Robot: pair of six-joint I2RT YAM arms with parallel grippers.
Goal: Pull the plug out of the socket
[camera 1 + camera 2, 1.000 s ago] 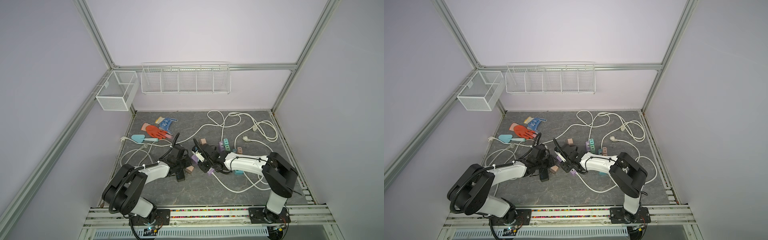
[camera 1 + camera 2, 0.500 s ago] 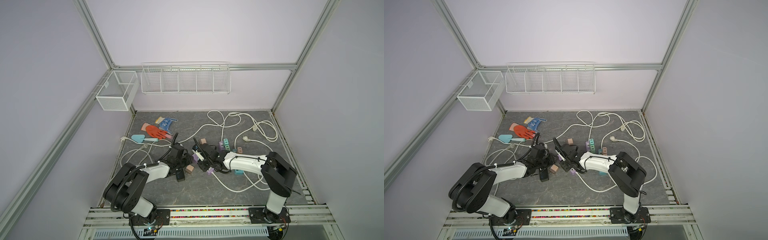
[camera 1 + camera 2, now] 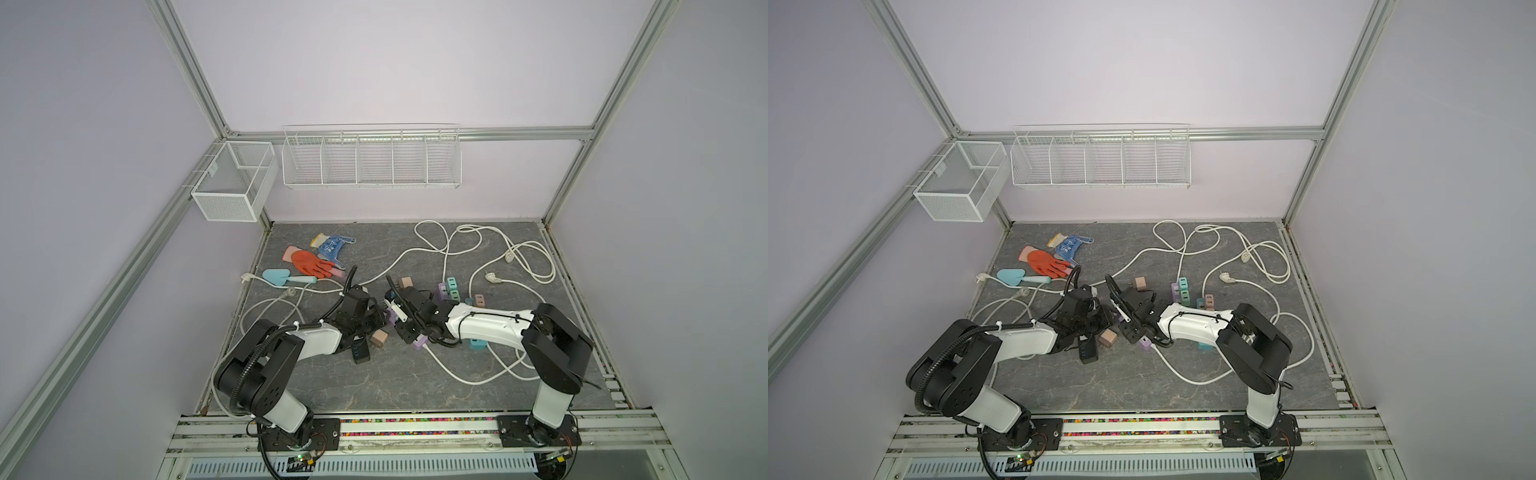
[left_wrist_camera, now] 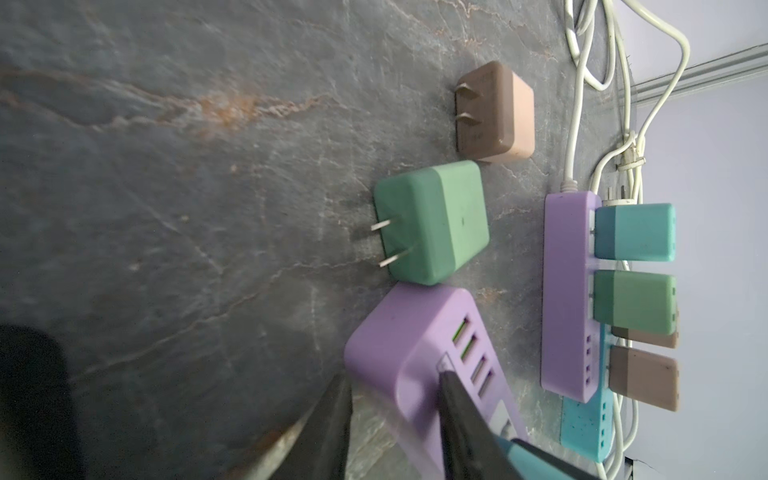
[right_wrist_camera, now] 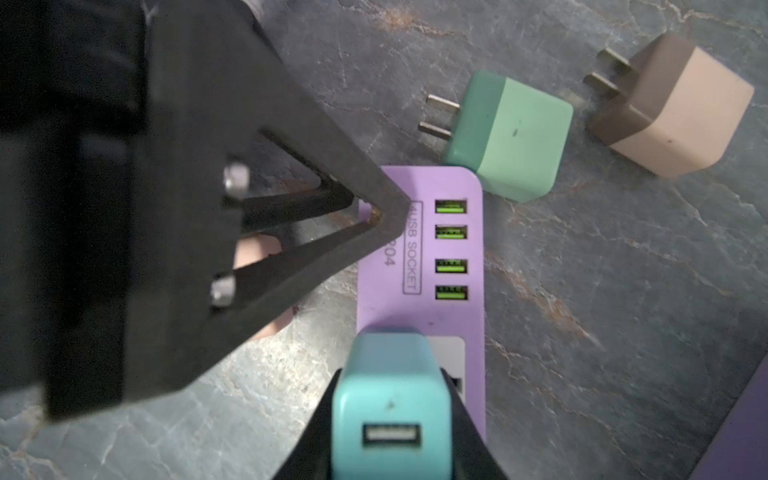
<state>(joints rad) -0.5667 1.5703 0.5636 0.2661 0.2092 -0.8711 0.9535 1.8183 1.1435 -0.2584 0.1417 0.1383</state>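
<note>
Teal USB plug (image 5: 388,361) stood plugged into purple power strip (image 5: 419,249), near middle of slate table (image 3: 374,386), between both arms. Right gripper (image 5: 391,388) clamped plug, one finger on each side. Left gripper (image 4: 392,376) narrow, pinched on strip's long edge: one finger (image 4: 457,407) on top face beside green USB ports, other against side. Loose green plug (image 5: 511,137) touched strip's corner. Tan plug (image 5: 673,112) lay just beside green one. Second purple strip (image 4: 565,291) lay near, carrying plugs.

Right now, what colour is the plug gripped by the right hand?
The plug is teal, clearest in the right wrist view.
</note>
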